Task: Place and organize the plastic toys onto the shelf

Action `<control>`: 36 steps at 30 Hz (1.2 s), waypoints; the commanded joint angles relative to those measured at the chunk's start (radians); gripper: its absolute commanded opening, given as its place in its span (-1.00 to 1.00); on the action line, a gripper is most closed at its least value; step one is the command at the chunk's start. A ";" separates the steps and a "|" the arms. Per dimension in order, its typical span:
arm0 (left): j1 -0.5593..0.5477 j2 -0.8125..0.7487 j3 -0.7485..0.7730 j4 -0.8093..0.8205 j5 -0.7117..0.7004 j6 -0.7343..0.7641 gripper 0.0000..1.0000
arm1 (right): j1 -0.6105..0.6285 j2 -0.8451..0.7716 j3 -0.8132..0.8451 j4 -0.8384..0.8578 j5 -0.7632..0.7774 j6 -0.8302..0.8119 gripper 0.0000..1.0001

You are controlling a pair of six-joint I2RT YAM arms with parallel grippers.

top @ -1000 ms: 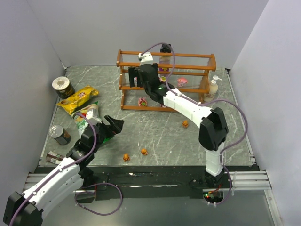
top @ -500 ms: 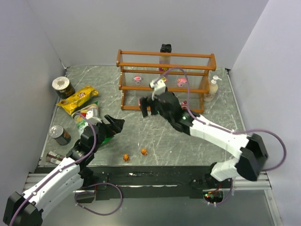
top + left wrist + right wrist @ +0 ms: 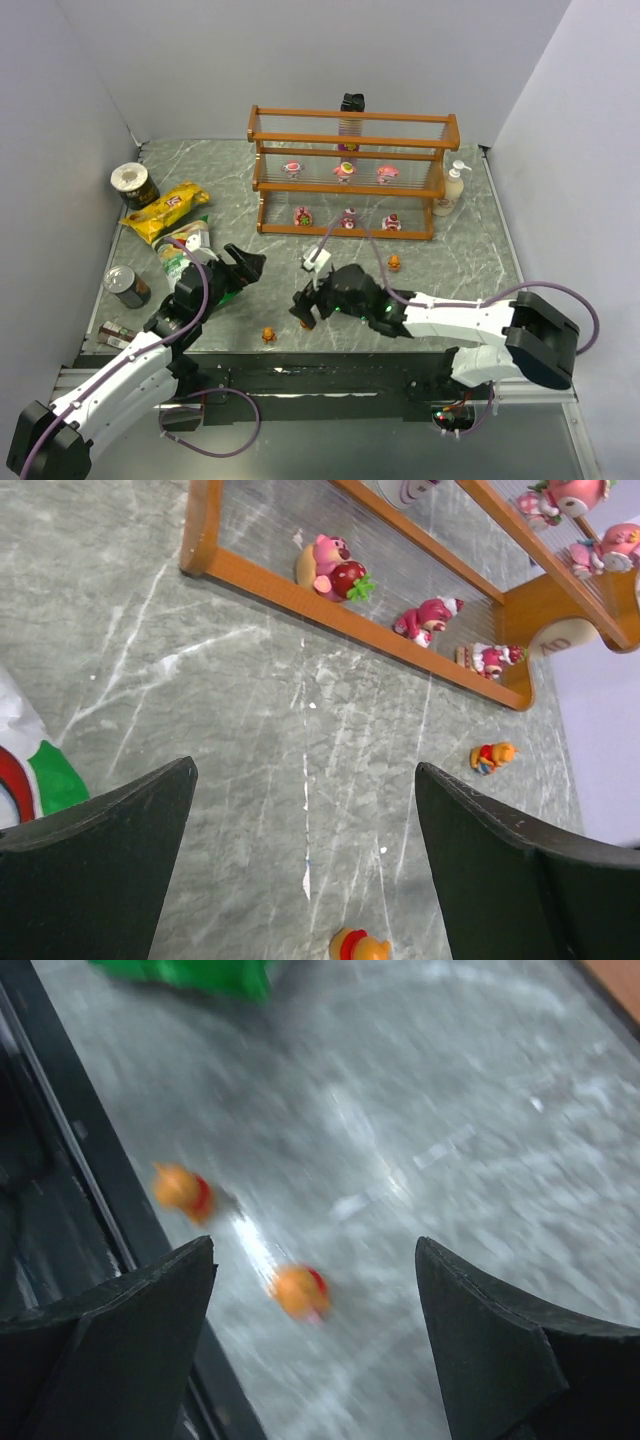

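The shelf [image 3: 262, 185] stands at the back with three pink toys on its middle tier [image 3: 344, 171] and three on its bottom tier [image 3: 349, 219]. Three orange toys lie on the table: one right of centre [image 3: 394, 263], one near the front edge [image 3: 268, 335], one under my right gripper [image 3: 304, 311]. The blurred right wrist view shows that toy [image 3: 297, 1290] below the open right gripper [image 3: 315, 1245], and a second orange toy [image 3: 182, 1190] further left. My left gripper [image 3: 246, 264] is open and empty over bare table; its view shows the shelf [image 3: 270, 585] and two orange toys [image 3: 360, 946] [image 3: 492, 756].
A yellow chip bag [image 3: 165, 210] and a green one [image 3: 190, 250] lie at the left with two upright cans [image 3: 133, 183] [image 3: 126, 285] and one lying down [image 3: 115, 332]. A soap bottle [image 3: 453, 188] stands right of the shelf. The table's front edge [image 3: 330, 352] is close to the right gripper.
My right arm has swung from the shelf down to the front of the table, over an orange toy. The left arm has barely moved.
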 commanded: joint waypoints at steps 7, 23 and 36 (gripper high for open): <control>0.004 -0.087 0.024 -0.095 -0.152 -0.028 0.93 | 0.307 0.277 0.212 0.106 0.586 0.333 0.69; 0.002 -0.138 0.026 -0.157 -0.184 -0.061 0.93 | 0.405 0.478 0.425 -0.227 0.720 0.709 0.44; 0.002 -0.138 0.020 -0.158 -0.190 -0.061 0.93 | 0.433 0.574 0.471 -0.302 0.764 0.726 0.38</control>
